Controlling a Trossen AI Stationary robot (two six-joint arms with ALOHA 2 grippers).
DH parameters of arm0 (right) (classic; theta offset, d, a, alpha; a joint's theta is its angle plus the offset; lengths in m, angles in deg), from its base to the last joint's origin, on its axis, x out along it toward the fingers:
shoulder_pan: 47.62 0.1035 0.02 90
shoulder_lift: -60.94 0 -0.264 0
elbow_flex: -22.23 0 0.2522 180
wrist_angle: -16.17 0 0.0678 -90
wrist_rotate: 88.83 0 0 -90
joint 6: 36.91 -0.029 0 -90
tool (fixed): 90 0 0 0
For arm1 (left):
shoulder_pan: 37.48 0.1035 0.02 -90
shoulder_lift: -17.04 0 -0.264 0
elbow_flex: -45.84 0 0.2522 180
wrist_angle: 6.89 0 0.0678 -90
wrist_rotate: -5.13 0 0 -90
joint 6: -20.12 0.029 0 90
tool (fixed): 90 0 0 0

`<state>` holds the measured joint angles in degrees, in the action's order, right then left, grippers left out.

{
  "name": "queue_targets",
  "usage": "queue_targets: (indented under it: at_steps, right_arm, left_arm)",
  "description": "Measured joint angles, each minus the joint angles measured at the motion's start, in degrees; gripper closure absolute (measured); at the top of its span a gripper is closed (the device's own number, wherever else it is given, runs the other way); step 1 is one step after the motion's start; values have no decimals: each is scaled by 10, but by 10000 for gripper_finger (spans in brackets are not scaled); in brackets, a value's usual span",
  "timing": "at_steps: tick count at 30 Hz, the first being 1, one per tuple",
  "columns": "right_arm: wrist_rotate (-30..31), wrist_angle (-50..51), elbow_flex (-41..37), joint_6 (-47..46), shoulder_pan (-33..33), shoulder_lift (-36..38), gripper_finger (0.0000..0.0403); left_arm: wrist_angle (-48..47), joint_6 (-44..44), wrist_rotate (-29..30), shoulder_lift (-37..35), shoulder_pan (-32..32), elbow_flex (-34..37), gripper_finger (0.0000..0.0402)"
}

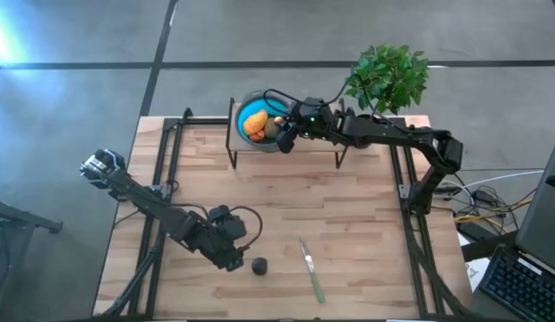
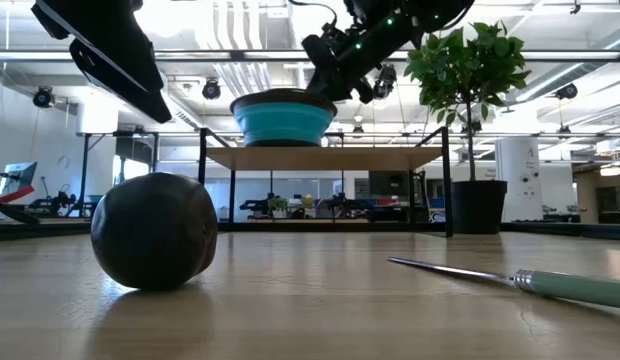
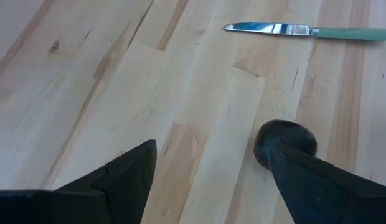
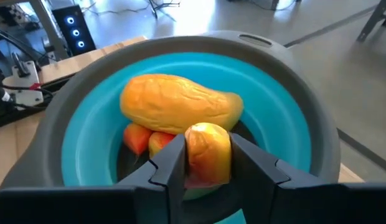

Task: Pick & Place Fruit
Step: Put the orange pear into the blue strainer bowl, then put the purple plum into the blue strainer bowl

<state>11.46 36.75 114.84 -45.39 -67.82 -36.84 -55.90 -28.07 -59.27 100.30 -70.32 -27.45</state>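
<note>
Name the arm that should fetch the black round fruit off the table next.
Left. Its pincer hangs open right beside the black round fruit, which shows close between its fingers in the left wrist view. The right pincer is busy over the bowl, shut on an oval fruit.

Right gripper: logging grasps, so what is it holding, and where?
The right gripper pinches a yellow-red fruit by its sides, over the bowl.

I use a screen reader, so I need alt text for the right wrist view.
The right gripper holds a yellow-red oval fruit over a blue bowl. Inside lie a long orange-yellow fruit and small red and orange pieces.
</note>
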Motion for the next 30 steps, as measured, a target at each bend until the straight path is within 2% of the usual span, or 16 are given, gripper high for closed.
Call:
queue_targets:
  at_steps: [8,20,30]
  right_arm:
    - [2,7,0,-4,-3,0,268]
    - [3,9,6,-14,-6,7,193]
    - [1,58,6,-19,-5,70,178]
  left_arm:
    - [1,0,0,0,1,0,90]
    - [1,-1,0,0,2,0,90]
    - [2,-44,-7,0,2,0,90]
